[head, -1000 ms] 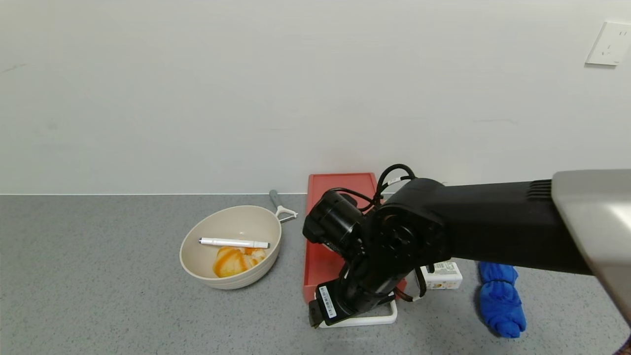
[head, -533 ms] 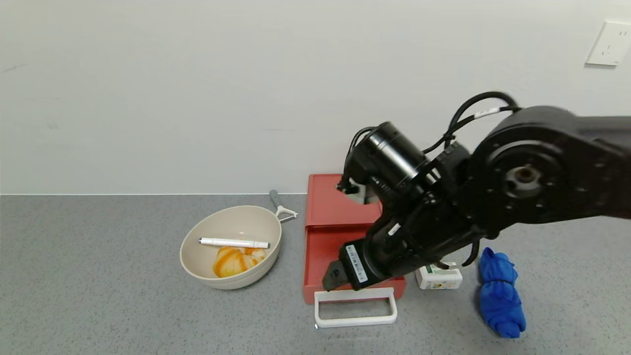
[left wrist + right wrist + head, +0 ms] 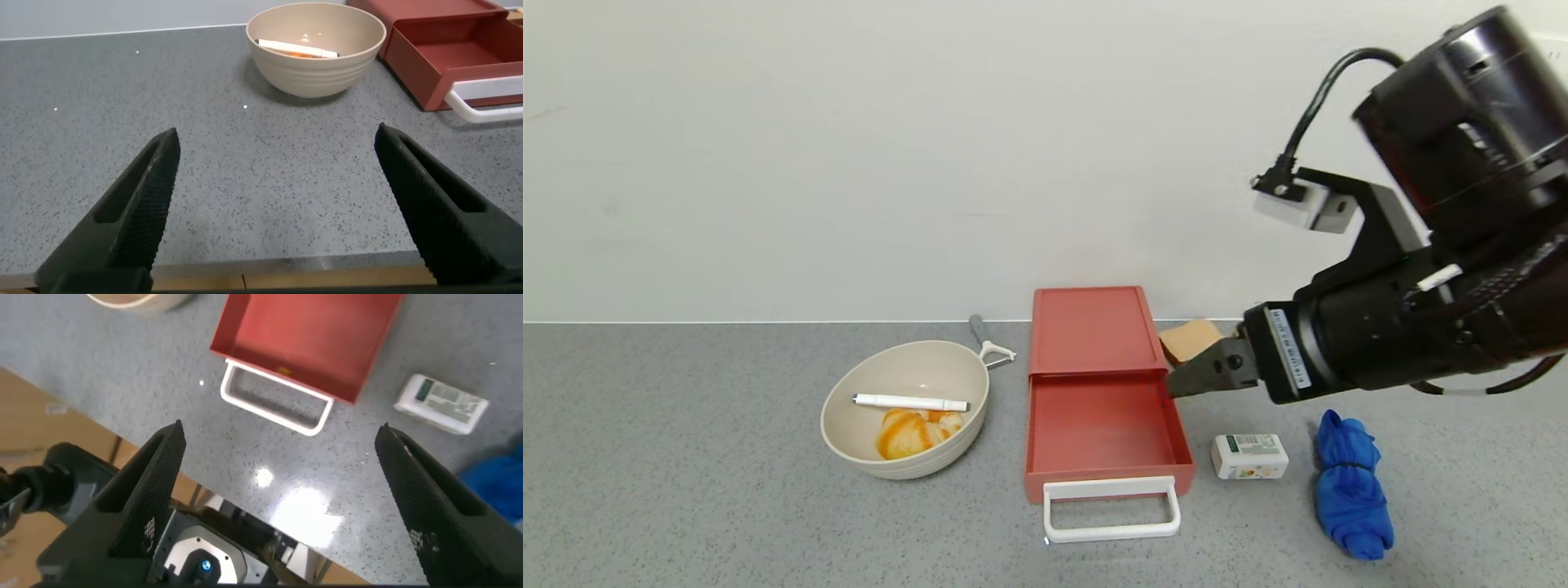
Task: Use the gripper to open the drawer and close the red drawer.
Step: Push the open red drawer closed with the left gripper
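Toward the left front edge of the grey counter (image 3: 686,457), the left claw (image 3: 286,204) is held low and idle, its fingers spread wide apart with nothing between them. Left of centre, a beige bowl (image 3: 905,408) with a white pen (image 3: 911,402) and an orange-striped item in it is seen, and a peeler (image 3: 988,343) lies just behind it toward the back edge. At the centre, against the back edge, sits the red drawer (image 3: 1098,433): its tray is pulled out toward the front edge, empty, with the white loop handle (image 3: 1111,509) lying on the counter in front.

1 second ago the right claw was down on that handle; half a second ago it had let go and was rising. Now the right claw (image 3: 1188,377) is lifted well clear, above the drawer's right side, fingers spread and gripping nothing, as its wrist view shows. The opening step is judged done; pushing the tray shut remains.

Toward the right edge, a small white box (image 3: 1250,456) and a blue cloth (image 3: 1352,486) are left untouched.
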